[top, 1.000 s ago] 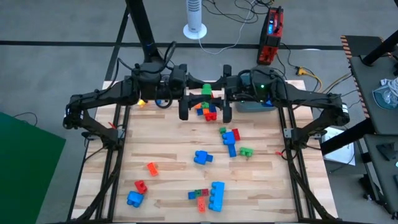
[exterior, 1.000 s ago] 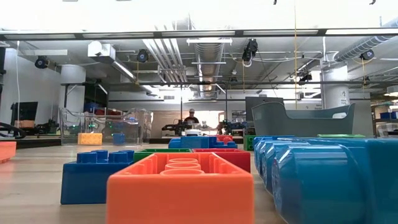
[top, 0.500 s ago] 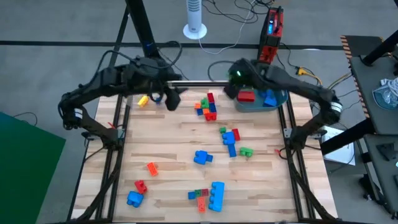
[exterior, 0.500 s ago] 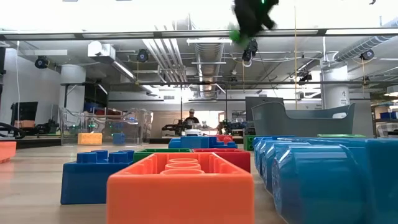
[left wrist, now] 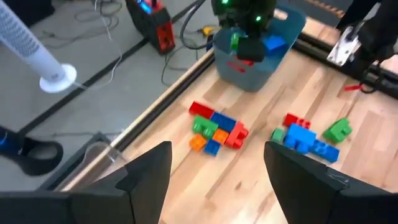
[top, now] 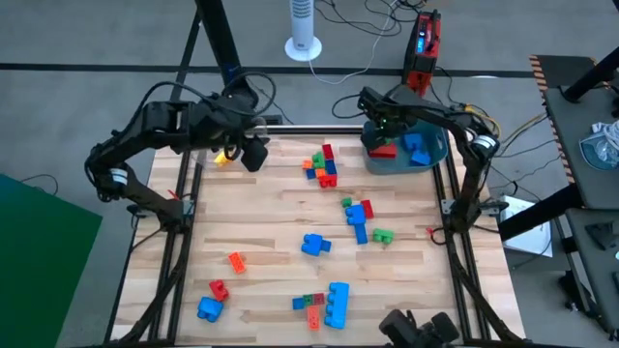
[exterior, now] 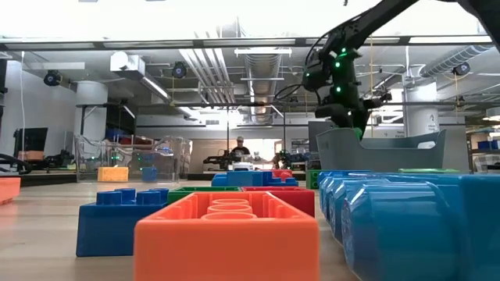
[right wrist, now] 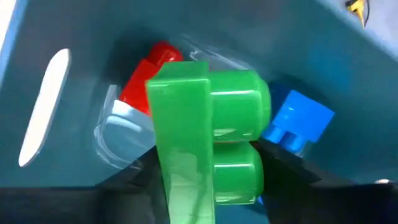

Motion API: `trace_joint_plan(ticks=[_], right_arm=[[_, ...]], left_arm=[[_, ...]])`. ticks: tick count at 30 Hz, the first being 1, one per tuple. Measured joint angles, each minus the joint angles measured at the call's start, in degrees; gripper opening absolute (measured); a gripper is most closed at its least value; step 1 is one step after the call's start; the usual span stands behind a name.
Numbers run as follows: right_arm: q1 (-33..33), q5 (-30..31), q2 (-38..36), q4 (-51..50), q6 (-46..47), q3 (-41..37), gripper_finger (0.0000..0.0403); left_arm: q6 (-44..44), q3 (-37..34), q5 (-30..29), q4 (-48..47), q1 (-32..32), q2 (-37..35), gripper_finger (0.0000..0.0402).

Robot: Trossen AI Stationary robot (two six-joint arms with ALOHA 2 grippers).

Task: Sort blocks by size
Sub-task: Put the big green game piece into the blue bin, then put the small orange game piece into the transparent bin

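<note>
The right gripper [top: 380, 138] hangs over the far left part of the teal tub [top: 433, 155] at the table's far right corner, clamped on a chunky green block [right wrist: 208, 146] that sits between its fingers, studs facing out. Directly beneath that block, inside the tub, lie a red block [right wrist: 144, 74] and a blue block [right wrist: 297, 120], the red one touching the tub's wall.

The left gripper [top: 253, 155] hovers over the far left part of the table [top: 251, 232], its fingers [left wrist: 146, 171] spread wide with nothing between them. A small yellow block [top: 221, 158] lies just beside it.

Out on the wood the other blocks are scattered: a mixed cluster [top: 322, 166] near the far middle, a blue-and-red group [top: 357, 215] with a green piece nearby, a lone blue block [top: 314, 245] at the centre, and several more along the near edge.
</note>
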Motion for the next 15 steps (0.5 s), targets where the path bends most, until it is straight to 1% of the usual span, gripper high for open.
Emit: trace_joint_plan(ticks=[3,5,7,10,12,13,15], right_arm=[[0.1,0.0,-0.2,0.2,0.0,0.0,0.0256],[0.1,0.0,-1.2,0.6,0.0,0.0,0.0277],[0.0,0.4,-2.7,1.2,-0.3,0.0,0.0289],[0.1,0.6,-5.6,3.5,-2.6,0.0,0.0291],[0.2,-3.2,-8.1,7.7,-5.0,0.0,0.0285],[0.4,-6.8,-9.5,10.8,-5.8,0.0,0.028],[1.0,-16.7,-12.4,18.8,-6.1,0.0,0.0267]], left_arm=[[-2.1,-1.9,0.3,-0.9,-0.6,0.0,0.0242],[-3.7,-2.7,0.7,-2.4,-1.4,0.0,0.0242],[-5.5,-3.3,1.0,-4.0,-2.2,0.0,0.0242],[-8.7,-4.1,1.8,-7.2,-3.3,0.0,0.0242],[-10.9,-4.6,2.7,-8.9,-4.1,0.0,0.0242],[-11.9,-4.9,3.4,-9.8,-4.6,-0.1,0.0242],[-13.7,-5.5,3.5,-10.9,-5.9,-0.1,0.0242]])
